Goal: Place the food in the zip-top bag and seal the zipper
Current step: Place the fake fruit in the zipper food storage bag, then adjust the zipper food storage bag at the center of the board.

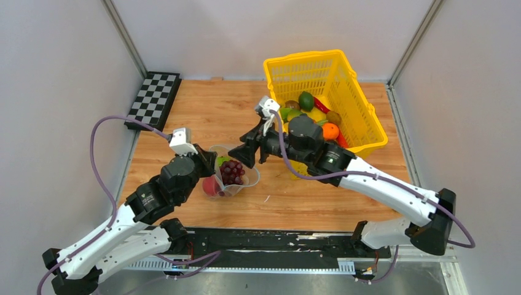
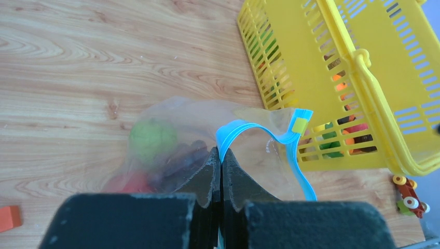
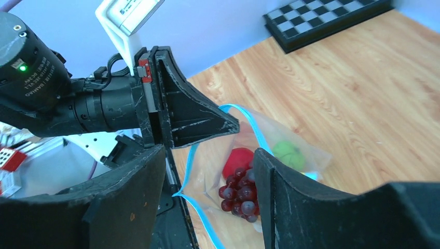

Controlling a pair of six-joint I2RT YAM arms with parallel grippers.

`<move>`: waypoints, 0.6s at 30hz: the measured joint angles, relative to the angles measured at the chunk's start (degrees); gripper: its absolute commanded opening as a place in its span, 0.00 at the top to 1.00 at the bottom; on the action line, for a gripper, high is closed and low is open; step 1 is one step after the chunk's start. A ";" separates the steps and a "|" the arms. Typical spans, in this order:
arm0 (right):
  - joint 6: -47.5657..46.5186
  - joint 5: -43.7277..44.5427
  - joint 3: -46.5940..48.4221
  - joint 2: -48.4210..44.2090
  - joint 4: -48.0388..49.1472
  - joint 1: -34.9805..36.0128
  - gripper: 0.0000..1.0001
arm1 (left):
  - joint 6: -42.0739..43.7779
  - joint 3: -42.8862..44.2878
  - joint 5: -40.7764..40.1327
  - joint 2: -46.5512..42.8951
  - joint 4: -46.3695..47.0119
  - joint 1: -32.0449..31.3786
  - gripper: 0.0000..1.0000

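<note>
Top view looks down from behind; both wrist views sit close, sharing the zip-top bag (image 2: 192,124)

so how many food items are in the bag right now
3 in the bag: grapes nearest the mouth, then a red piece and a green piece deeper in. Something small could be hidden under the grapes.

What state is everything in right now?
zip-top bag, mouth open, grapes plus red and green food inside
zipper, unsealed
left gripper, shut on the zipper
right gripper, open, beside the bag's mouth
yellow basket, upright, fruit inside
</note>
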 measured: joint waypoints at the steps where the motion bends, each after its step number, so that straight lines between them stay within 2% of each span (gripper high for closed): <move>1: -0.31 1.51 -0.50 -1.75 -0.33 0.00 0.37 | 0.02 0.00 -0.07 0.00 0.00 0.00 1.00; 6: -0.70 6.51 -4.11 -5.44 -1.81 -0.02 0.36 | 0.00 0.00 -0.11 0.04 0.02 0.00 1.00; 13: 1.84 9.81 -10.08 -1.55 -8.11 -0.07 0.35 | 0.00 0.00 -0.07 0.68 0.17 0.00 1.00; 15: 2.45 10.23 -10.97 -0.31 -9.05 -0.07 0.43 | 0.00 0.00 -0.07 0.81 0.26 0.00 1.00; 16: 2.73 10.64 -11.17 0.22 -9.68 -0.07 0.53 | 0.00 0.00 -0.07 0.81 0.26 0.00 1.00; 18: 3.17 11.67 -11.19 1.07 -10.25 -0.07 0.68 | 0.00 0.00 0.00 0.83 0.26 0.00 1.00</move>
